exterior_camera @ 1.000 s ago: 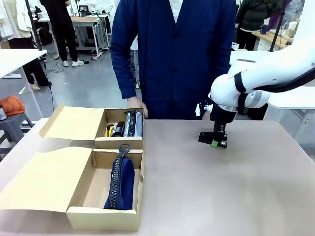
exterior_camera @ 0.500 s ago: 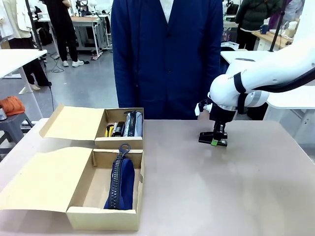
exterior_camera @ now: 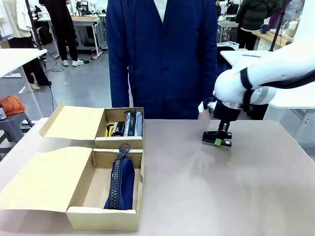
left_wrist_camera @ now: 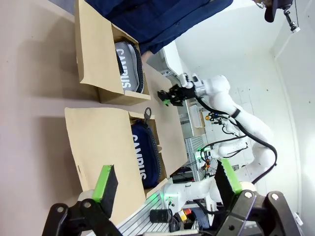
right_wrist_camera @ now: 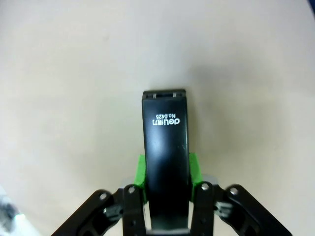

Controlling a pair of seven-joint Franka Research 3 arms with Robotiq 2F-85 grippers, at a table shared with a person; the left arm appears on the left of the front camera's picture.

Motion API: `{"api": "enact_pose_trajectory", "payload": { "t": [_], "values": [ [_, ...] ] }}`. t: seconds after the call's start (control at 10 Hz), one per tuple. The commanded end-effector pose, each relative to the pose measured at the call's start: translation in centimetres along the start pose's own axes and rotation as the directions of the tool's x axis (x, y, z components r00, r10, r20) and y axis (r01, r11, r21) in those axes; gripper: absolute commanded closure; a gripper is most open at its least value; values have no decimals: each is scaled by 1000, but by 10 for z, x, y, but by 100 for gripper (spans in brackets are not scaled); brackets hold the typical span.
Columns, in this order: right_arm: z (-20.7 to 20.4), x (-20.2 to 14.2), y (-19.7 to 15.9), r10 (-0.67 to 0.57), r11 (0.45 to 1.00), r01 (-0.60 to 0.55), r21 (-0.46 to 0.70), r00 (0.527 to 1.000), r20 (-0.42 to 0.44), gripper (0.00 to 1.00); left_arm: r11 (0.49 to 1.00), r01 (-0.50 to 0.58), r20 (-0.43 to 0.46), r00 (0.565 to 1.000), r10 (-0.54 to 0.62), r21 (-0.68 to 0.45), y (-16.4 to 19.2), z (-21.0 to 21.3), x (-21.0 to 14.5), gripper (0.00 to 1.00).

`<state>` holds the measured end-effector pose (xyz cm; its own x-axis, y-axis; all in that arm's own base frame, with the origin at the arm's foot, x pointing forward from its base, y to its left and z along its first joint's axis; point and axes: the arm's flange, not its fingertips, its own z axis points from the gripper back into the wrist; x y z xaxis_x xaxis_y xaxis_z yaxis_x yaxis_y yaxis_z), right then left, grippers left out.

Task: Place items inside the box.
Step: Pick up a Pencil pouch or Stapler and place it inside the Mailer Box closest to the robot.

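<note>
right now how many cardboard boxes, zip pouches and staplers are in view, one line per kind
cardboard boxes: 2 (near box, far box)
zip pouches: 2 (navy pouch in the near box, grey pouch in the far box)
staplers: 1 (black stapler)
total: 5

Bright, even light falls from overhead. The table shows a soft sheen and faint shadows. Wrist views bend at their edges. The stapler carries pale glare, its near end blurred.
</note>
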<state>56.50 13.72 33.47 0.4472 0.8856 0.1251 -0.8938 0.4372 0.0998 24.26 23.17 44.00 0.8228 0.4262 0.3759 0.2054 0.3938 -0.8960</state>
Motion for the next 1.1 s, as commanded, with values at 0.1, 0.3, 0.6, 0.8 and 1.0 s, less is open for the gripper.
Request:
{"api": "enact_pose_trajectory", "payload": {
  "t": [0.1,0.3,0.6,0.8,1.0],
  "values": [
    [75,-70,132,-194,977,200,-72,978,79,100,1000,21,16,1000,-20,-19,-2,-1,0,0],
    [69,-94,174,-299,951,304,-64,952,69,100,1000,21,16,1000,-20,-19,-2,-1,0,0],
    [67,-104,173,-270,961,272,-37,961,61,83,1000,21,16,1000,-20,-19,-2,-1,0,0],
    [67,-104,173,-270,961,272,-37,961,61,83,1000,21,16,1000,-20,-19,-2,-1,0,0],
    [59,-85,155,-303,943,288,165,950,71,63,1000,21,16,1000,-20,-19,-2,-1,0,0]
  ]
}}
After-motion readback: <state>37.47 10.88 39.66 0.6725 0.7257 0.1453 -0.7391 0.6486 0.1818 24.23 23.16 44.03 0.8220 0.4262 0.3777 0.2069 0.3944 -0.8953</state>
